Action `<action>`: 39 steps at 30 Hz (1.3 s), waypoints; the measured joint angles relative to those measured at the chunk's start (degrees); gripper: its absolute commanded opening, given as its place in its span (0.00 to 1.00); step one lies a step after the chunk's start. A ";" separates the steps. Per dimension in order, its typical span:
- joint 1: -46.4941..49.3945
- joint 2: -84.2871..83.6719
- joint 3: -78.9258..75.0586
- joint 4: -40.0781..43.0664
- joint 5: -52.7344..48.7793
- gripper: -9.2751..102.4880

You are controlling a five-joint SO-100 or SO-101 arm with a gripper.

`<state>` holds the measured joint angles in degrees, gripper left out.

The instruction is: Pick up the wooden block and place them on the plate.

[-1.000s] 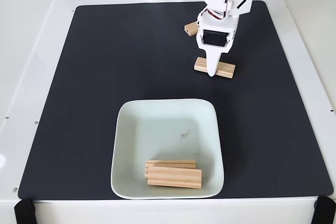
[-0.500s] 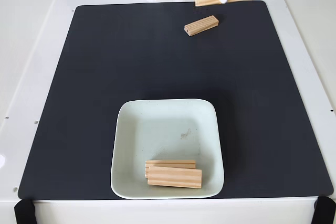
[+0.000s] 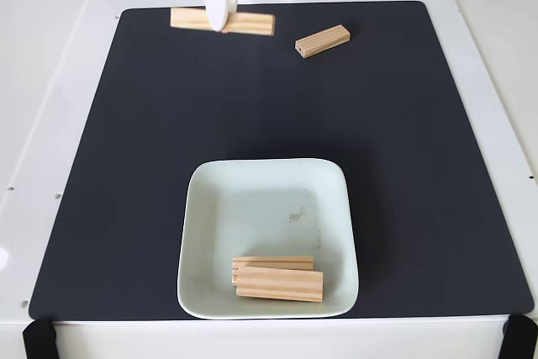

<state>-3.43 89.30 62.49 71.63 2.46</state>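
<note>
**Block lifted and swinging across the top of the mat**

Your gripper [image 3: 220, 23] now carries a wooden block [image 3: 252, 23], its white finger clamped across the block's middle so both ends stick out to either side. A second ago that block lay on the black mat [image 3: 126, 166] above the plate [image 3: 252, 191], with the finger pressed down on it; half a second ago it was already raised near the mat's top right edge, and it has since travelled leftward, ending up above and to the left of the plate, well apart from it.

That means the grasp has held through the lift and the swing. What remains is to bring the block down toward the plate and release it.

Two blocks [image 3: 279, 283] already lie side by side in the plate's lower part, touching one another. One more loose block [image 3: 323, 40] rests on the mat above the plate and slightly to its right, unmoved throughout, so after this delivery you likely have one pick left. Aim for the plate's bare upper area to avoid stacking on the pair.
</note>
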 measured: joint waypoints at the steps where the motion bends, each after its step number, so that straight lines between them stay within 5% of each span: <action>1: 0.18 -2.99 -2.81 0.00 0.00 0.08; 18: -7.38 -37.09 -32.43 -0.09 0.00 0.08; 39: -8.26 -47.02 -36.65 -8.79 0.18 0.08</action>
<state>-11.69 42.28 25.84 62.84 2.64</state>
